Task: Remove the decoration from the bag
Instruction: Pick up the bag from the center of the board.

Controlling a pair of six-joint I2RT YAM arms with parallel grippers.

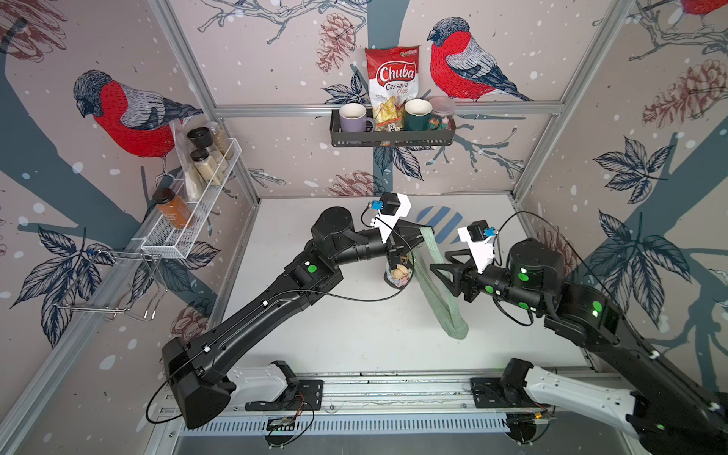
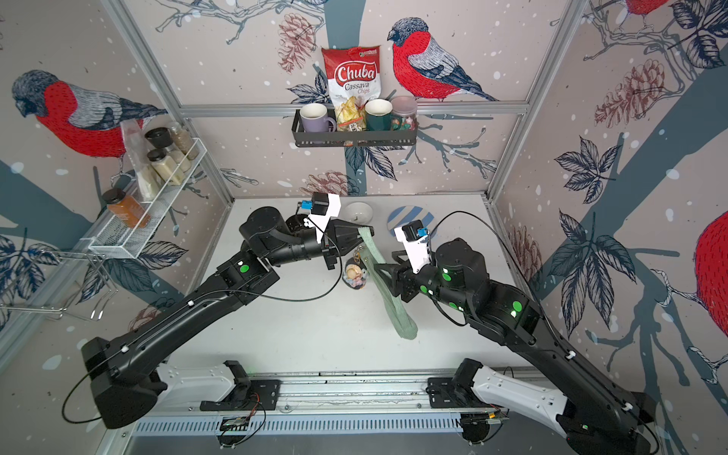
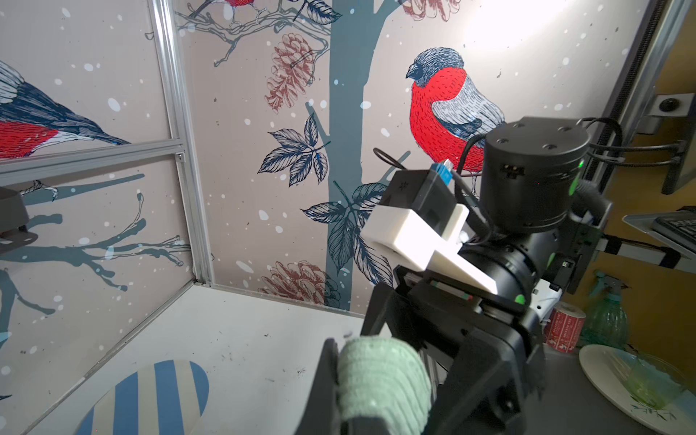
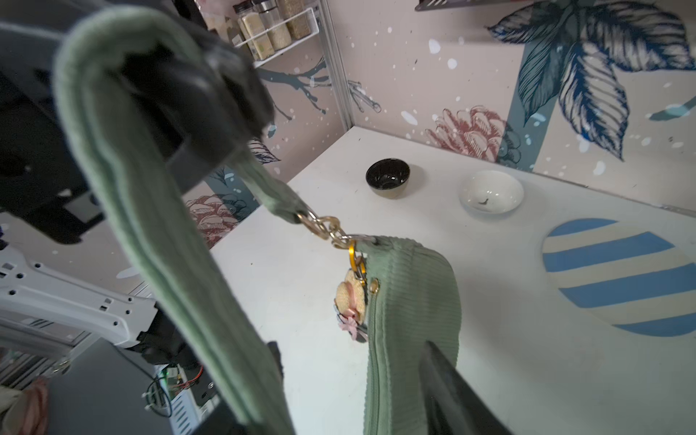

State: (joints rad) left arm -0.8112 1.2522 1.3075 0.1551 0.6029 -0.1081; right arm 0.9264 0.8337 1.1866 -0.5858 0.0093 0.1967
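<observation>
We've got the left claw (image 1: 418, 233) clamped shut on the strap (image 1: 430, 242), the bag (image 1: 445, 307) hanging over the middle of the bench (image 1: 335, 335) with the decoration (image 1: 400, 273) clipped on, and the right claw (image 1: 443, 264) gaping beside it.

The 2 arms rise from their bases at the near edge, elbows out to the sides and forearms angled in toward each other, so the 2 wrists nearly meet in the middle. The left arm (image 1: 252, 323) ends in a wrist turned across toward the right side, and the left gripper (image 1: 423, 233) is clamped tight on the strap (image 3: 380, 380). The right arm (image 1: 614, 327) points its wrist at the left one. The right gripper (image 1: 440, 263) has its jaws spread well apart.
</observation>
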